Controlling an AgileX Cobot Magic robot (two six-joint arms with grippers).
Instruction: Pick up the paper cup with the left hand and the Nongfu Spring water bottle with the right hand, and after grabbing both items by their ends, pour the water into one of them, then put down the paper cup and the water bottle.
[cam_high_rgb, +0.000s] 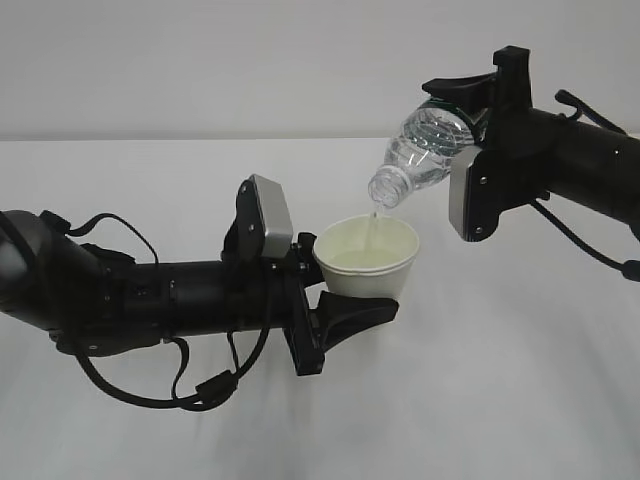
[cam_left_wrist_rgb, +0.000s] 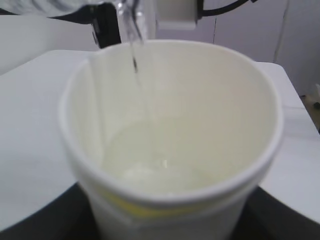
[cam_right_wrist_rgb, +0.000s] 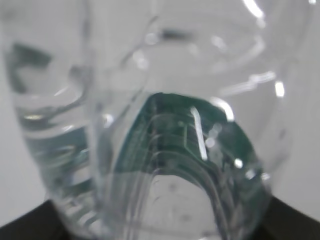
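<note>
Exterior view: right fingers (cam_high_rgb: 462, 100) clamp the Nongfu Spring water bottle (cam_high_rgb: 425, 150), left fingers (cam_high_rgb: 345, 300) clamp the paper cup (cam_high_rgb: 366, 258); keep your stream (cam_high_rgb: 376, 222) centred inside the rim.

We lose the paper cup (cam_left_wrist_rgb: 170, 150) base below the left wrist frame's bottom edge; the fingers gripping it are dark blurs in the lower corners. Nongfu Spring water bottle (cam_right_wrist_rgb: 150, 130) fills the right wrist view, blurred, label lettering unreadable. In the exterior view the label is probably hidden behind the right hand (cam_high_rgb: 478, 125).
</note>
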